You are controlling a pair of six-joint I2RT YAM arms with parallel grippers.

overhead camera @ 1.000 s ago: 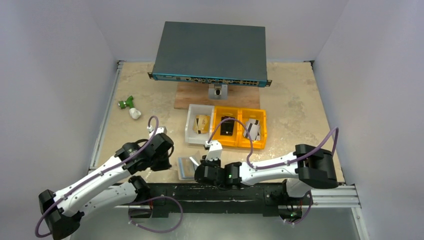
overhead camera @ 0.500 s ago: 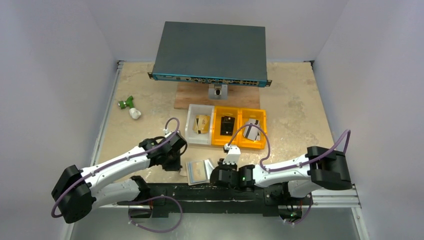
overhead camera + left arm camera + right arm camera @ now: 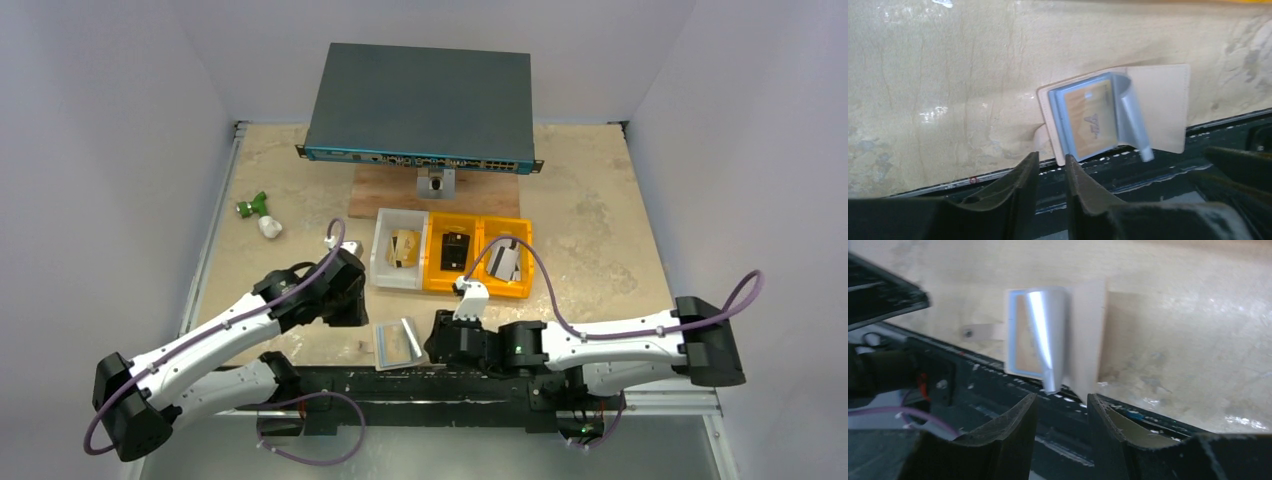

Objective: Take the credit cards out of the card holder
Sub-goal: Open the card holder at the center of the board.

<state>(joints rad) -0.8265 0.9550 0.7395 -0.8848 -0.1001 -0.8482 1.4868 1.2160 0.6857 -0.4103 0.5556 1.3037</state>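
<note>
Lying open at the table's (image 3: 600, 200) 6 o'clock edge, card holder (image 3: 400, 343) with tan card (image 3: 1088, 120) pocketed; left hand (image 3: 1051, 160) and right hand (image 3: 1062, 401) flanking, narrowly parted, empty; a nudge risks sliding it off.

Only one mark comes close to legible for me: a small pale logo of two or three slanted characters on the tan plastic card (image 3: 1090, 120) in the pale blue pocket of the flat two-panel tan card holder (image 3: 1160, 100). It lies sideways and blurred in the left wrist view, so I cannot read it. Overhead, the front strip of the dark grey rack-mount network switch (image 3: 418, 100) carries tiny markings, too small to read. The loose cards (image 3: 403, 247) in the white and orange plastic bins (image 3: 478, 255) show nothing legible.
</note>
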